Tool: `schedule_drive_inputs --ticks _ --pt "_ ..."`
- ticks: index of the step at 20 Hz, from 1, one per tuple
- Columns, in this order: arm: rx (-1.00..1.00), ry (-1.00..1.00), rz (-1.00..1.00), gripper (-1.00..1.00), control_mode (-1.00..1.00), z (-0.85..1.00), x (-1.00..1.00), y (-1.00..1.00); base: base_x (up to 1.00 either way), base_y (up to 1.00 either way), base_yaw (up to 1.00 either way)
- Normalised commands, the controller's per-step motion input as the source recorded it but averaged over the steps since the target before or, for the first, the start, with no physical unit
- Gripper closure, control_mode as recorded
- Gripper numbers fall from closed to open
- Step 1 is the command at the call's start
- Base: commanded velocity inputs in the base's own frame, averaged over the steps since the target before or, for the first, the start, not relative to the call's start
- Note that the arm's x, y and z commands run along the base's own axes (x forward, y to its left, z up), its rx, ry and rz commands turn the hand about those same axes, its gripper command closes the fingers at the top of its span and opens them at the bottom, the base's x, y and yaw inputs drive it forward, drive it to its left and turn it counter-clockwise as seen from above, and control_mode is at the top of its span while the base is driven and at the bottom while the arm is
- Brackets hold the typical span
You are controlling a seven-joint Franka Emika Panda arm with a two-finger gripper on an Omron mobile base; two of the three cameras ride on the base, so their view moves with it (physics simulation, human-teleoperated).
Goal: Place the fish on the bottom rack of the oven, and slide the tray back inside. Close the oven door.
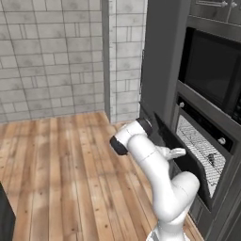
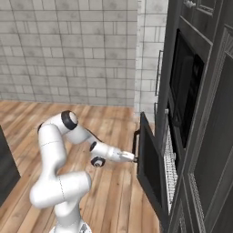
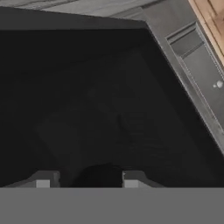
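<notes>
In the left base view the oven [image 1: 207, 150] sits in a tall dark cabinet under the microwave [image 1: 212, 70], and its door [image 1: 181, 155] stands partly open, hinged low and leaning out toward the arm. Behind it the silver wire rack [image 1: 200, 148] is inside the cavity with a small dark lump [image 1: 211, 160] on it, likely the fish, though it is too small to be sure. The door is a stiff, flat, fairly heavy panel that swings on its hinge; I judge it is best pushed flat on its outer face near the top edge, where leverage is greatest, or taken by the handle. The arm reaches from the lower right, elbow high, forearm pointing into the door's outer side. In the right base view the door [image 2: 150, 168] is seen edge-on, tilted away from the oven front, with the rack [image 2: 170, 173] a pale grid behind it. The claw [image 2: 133, 157] is level, its tip at or just beside the handle bar [image 2: 135, 143]; contact I cannot confirm. In the hand view the dark door face [image 3: 100, 100] is close, and the two fingertips [image 3: 42, 180] stand apart, holding nothing.
</notes>
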Motion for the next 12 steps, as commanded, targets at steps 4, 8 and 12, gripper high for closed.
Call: schedule_drive_inputs --ticks 4,8,12 --pt "-1.00 -0.46 -0.17 -1.00 -1.00 0.00 0.48 0.00 0.00 0.00 0.00" --pt "-1.00 -0.42 -0.17 -1.00 -1.00 -0.03 0.40 -0.14 0.00 0.00 0.00" --pt "-0.99 -0.40 -0.16 -1.00 -1.00 -0.08 0.37 -0.22 0.00 0.00 0.00"
